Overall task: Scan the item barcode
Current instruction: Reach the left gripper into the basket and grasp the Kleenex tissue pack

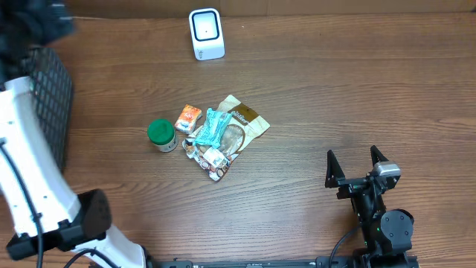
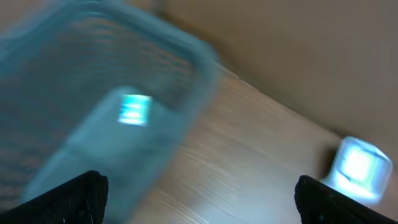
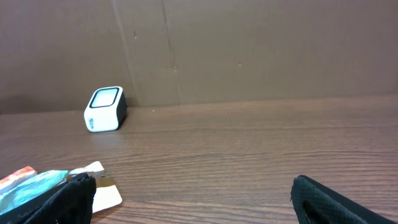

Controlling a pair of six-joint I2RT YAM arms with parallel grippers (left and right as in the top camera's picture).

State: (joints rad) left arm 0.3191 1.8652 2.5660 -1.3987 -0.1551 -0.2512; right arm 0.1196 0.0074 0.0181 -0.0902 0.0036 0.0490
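Wooden desk carries the items heaped at centre, reachable by both arms; the scanner sits at 12 o'clock, facing them. Left gripper hangs spread over the basket at 9 o'clock; right gripper, also spread, waits at 5 o'clock.

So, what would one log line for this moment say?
left pincer: open, empty, at basket | right pincer: open, empty | item pile: mid-table, ungripped | scanner: nothing presented
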